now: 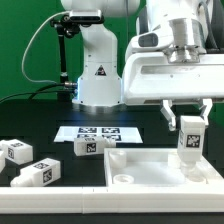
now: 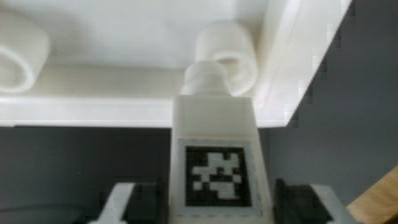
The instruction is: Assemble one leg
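Green backdrop behind, black worktop (image 1: 40, 120) in front, with the white robot base (image 1: 97, 75) at the rear.

- The marker board (image 1: 95, 132) is seen flat at mid-worktop. Four spare legs (image 1: 38, 174) lie well apart from the work, toward the exterior view's left.
- The tray (image 1: 150, 180) is set on the worktop toward the exterior view's right.
- The end effector (image 1: 188, 122) is clamped on the leg (image 1: 189, 143). The leg is held upright over the tray's near right corner, tag facing out.
- In the wrist view the leg (image 2: 217, 130) is gripped on both sides by the end effector (image 2: 217, 200), and its free end is pointed at a round corner post (image 2: 222, 62) just inside the tray wall (image 2: 294, 60). Whether tip and post are touching cannot be told.

Step judged: the leg is being lined up for seating on the post.

Risks noted:
- The tip appears slightly off the post's centre. If it is pressed down so, the leg could be jammed against the post's edge or the wall.
- The tray looks unclamped, so it could be pushed sideways or tipped by an off-centre load.
- The leg is held near its upper end only, so it could be twisted in the grip under resistance.
- If it is released before being seated, the leg would likely topple into the tray.
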You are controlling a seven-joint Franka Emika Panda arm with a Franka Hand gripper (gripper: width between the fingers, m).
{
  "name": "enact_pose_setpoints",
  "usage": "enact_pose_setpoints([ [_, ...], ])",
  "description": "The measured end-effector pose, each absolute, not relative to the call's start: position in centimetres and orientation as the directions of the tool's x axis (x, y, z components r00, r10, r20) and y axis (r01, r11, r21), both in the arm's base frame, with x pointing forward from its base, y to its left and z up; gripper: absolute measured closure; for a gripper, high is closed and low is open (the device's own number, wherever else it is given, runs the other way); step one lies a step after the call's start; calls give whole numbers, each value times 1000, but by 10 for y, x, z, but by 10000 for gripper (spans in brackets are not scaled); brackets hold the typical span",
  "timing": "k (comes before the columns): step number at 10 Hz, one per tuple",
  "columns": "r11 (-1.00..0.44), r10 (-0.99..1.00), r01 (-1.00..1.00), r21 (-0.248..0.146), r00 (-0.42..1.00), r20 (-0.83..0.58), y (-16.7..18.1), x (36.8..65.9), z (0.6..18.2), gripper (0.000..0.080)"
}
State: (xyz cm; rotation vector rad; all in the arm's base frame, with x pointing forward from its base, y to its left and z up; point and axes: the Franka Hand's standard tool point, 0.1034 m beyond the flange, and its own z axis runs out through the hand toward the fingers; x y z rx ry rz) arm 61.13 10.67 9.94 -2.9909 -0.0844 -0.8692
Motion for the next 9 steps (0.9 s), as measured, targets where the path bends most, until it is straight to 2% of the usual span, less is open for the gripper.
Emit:
enact_pose_setpoints([
  [4,-998,51,66,-7,831,553,112,616,95,515],
  [9,-998,56,67,0,826,561,113,621,82,515],
])
